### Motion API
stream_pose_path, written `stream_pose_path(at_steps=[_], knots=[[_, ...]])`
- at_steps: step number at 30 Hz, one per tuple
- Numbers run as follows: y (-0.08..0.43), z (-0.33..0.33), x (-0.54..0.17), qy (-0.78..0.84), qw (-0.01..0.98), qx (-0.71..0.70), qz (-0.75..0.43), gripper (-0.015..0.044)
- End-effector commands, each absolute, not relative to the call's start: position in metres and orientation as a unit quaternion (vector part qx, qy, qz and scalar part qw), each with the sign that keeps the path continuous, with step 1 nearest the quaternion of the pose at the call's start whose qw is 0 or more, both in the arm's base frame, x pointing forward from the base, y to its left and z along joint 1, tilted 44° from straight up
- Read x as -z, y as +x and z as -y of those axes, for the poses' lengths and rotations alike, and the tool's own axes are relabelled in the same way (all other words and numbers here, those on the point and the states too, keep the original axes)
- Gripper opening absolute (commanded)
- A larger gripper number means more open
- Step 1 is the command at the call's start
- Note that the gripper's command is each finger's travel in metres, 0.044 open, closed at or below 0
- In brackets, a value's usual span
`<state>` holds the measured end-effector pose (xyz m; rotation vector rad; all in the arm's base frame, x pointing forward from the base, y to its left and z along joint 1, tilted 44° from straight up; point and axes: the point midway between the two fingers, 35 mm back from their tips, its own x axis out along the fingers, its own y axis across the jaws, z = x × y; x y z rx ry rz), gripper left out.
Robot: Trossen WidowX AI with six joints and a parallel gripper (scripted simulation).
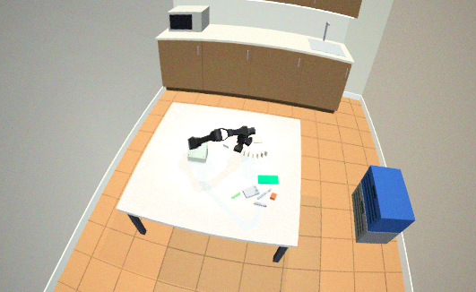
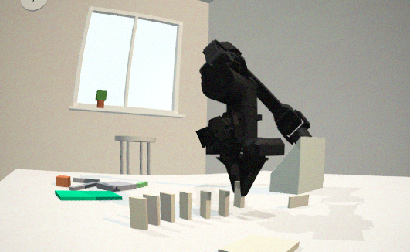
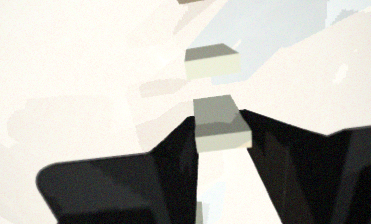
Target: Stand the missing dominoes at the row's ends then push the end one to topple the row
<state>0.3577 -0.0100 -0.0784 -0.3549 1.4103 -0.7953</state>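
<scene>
Six pale dominoes stand in a row; in the exterior view the near end one (image 2: 138,213) is at the left and the far end one (image 2: 224,203) is beside the gripper. The far end row domino (image 3: 212,62) also shows in the wrist view. My gripper (image 2: 242,192) (image 3: 216,120) is shut on another domino (image 2: 238,201) (image 3: 215,110), held upright at the far end of the row, with a gap to the row. Its base looks at or just above the table; I cannot tell which. One more domino (image 2: 298,201) (image 1: 226,145) lies on its long edge near the arm's base.
A pale flat block (image 2: 259,244) (image 1: 257,140) lies beside the row. A grey-green wedge block (image 2: 311,170) (image 1: 197,154) stands by the arm's base. A green slab (image 2: 87,195) (image 1: 268,179), an orange block (image 2: 63,181) (image 1: 273,196) and several grey pieces lie beyond the row.
</scene>
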Motion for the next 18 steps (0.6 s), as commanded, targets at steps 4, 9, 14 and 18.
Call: stream_pose_path(at_steps=[4,9,14,18], knots=[[0.3538,0.0157,0.0868,-0.164,0.674,0.353,-0.628,0.0107],[0.3538,0.0157,0.0868,-0.164,0.674,0.353,-0.628,0.0107],[0.3538,0.0157,0.0868,-0.164,0.674,0.353,-0.628,0.0186],[0.3538,0.0157,0.0868,-0.164,0.674,0.353,-0.628,0.0291]])
